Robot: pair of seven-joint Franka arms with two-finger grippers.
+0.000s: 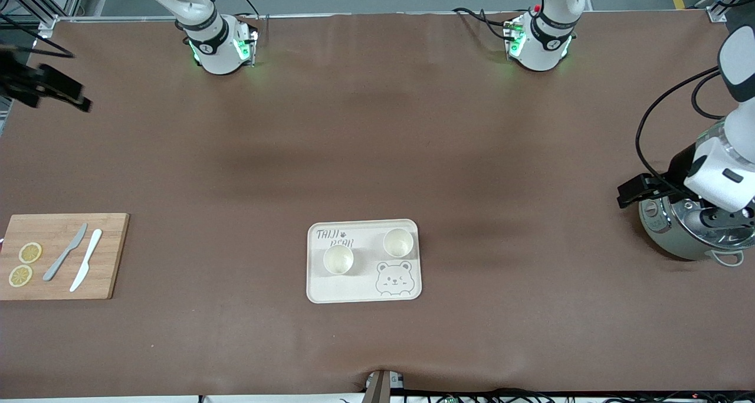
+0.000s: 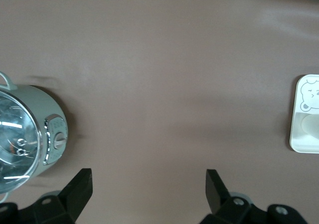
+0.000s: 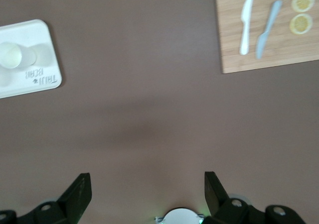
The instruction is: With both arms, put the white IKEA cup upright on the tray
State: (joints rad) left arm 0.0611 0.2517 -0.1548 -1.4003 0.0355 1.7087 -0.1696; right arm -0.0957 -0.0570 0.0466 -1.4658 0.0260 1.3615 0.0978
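Cream rounded tray holds 2 round white cups; both end effectors gape apart.

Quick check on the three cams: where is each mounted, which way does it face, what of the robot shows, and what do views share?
Front view: high across the table, facing the arm bases; sees tray with two cups, cutting board, pot; left gripper over the pot's end, right gripper at the other.
Left wrist view: on the left wrist, looking down; open jaws, pot, tray corner.
Right wrist view: on the right wrist, looking down; open jaws, board, tray.
Shared: all three show the tray.
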